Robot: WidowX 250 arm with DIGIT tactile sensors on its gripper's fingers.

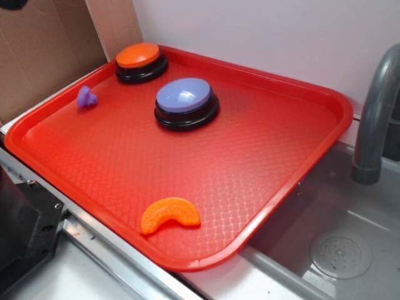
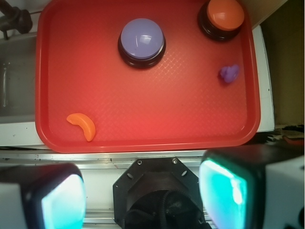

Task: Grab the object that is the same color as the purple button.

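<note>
the claw (image 2: 143, 195) hangs high over the tray's (image 2: 143, 138) near edge, fingers spread wide and empty, taking in all 4 items. the purple toy (image 2: 229, 73) lies near the tray's rim beside the orange button (image 2: 224, 13), apart from the purple button (image 2: 141, 38).

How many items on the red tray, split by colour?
Purple: 2, the purple button and the small purple toy piece
Orange: 2, the orange button and the orange slice
Total: 4 on the red tray
</note>
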